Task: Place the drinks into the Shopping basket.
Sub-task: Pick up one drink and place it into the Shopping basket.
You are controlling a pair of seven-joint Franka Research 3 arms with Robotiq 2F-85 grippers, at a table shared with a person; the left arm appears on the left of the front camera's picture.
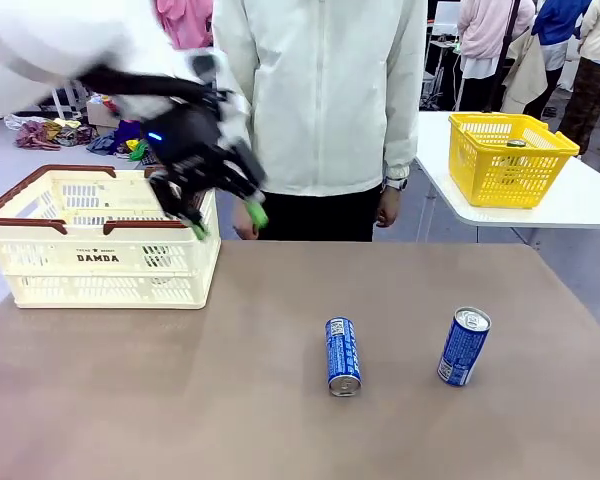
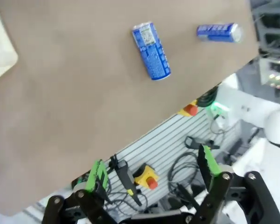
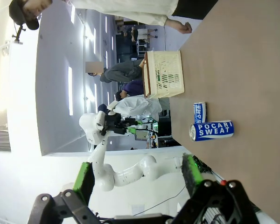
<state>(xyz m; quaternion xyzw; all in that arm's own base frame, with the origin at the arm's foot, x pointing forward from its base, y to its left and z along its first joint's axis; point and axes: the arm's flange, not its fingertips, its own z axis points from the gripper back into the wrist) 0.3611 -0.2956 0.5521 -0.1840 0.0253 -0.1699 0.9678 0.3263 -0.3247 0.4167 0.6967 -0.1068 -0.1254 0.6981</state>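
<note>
Two blue drinks cans are on the brown table: one lies on its side (image 1: 342, 355) near the middle, the other stands upright (image 1: 464, 346) to its right. The cream Shopping basket (image 1: 40, 262) marked DAMDA sits at the table's far left. My left gripper (image 1: 226, 221) hangs open and empty above the bare table to the basket's right. In its wrist view, the left gripper (image 2: 153, 168) looks down past the table edge, with the lying can (image 2: 151, 51) and the other can (image 2: 218, 32) far off. My right gripper (image 3: 137, 175) is open and empty, well back from the upright can (image 3: 212, 129), the lying can (image 3: 199, 112) and the basket (image 3: 162, 74).
A person in a pale jacket (image 1: 320, 100) stands at the far edge, hands down by the table. A yellow basket (image 1: 510, 155) sits on a separate white table (image 1: 580, 205) at the back right. Bare tabletop (image 1: 180, 400) lies in front of the cans.
</note>
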